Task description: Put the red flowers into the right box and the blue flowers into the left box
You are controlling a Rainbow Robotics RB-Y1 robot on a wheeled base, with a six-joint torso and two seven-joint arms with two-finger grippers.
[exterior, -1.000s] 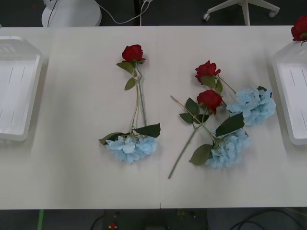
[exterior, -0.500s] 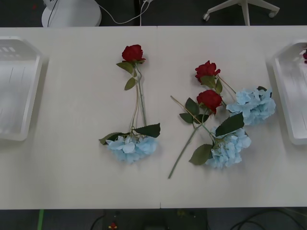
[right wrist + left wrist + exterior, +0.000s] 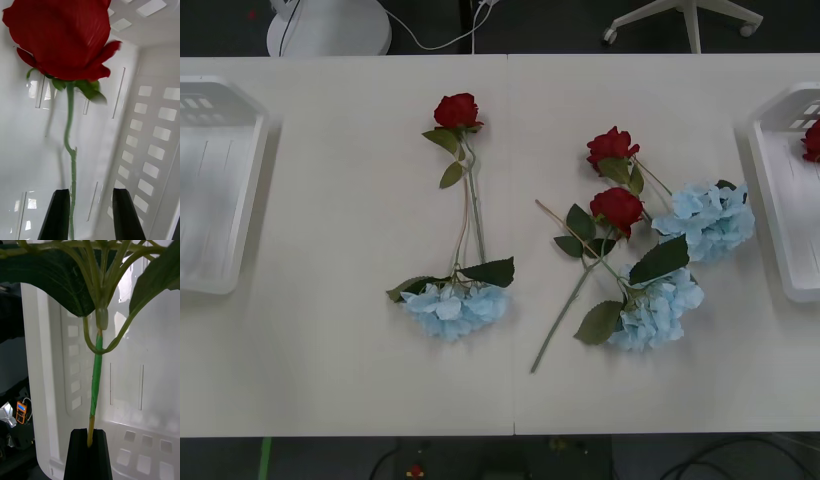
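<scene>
Right wrist view: the right gripper (image 3: 90, 213) has its black fingers (image 3: 57, 215) parted, and a rose stem (image 3: 71, 157) runs up past the inner edge of one finger without being pinched. Its red bloom (image 3: 60, 37) hangs over the white slotted floor of the right box (image 3: 150, 123). From the front, that bloom (image 3: 812, 140) shows at the table's right edge, inside the right box (image 3: 780, 210).

Seen by the left wrist camera, the left gripper (image 3: 90, 453) is closed tight on a green stem (image 3: 95, 382); above the fingers the stem splits into thin branches under big dark leaves (image 3: 56, 277), with the left box (image 3: 150, 390) behind. In the front view the left box (image 3: 215, 190) lies at the table's left edge.

On the white table (image 3: 330, 300) between the boxes: one rose (image 3: 457, 110) left of centre with its stem reaching down to a blue flower (image 3: 455, 308); two roses (image 3: 612, 146) (image 3: 617, 208) right of centre, close together; and two blue flowers (image 3: 707, 218) (image 3: 657, 308) just beside them, their stems crossing.
</scene>
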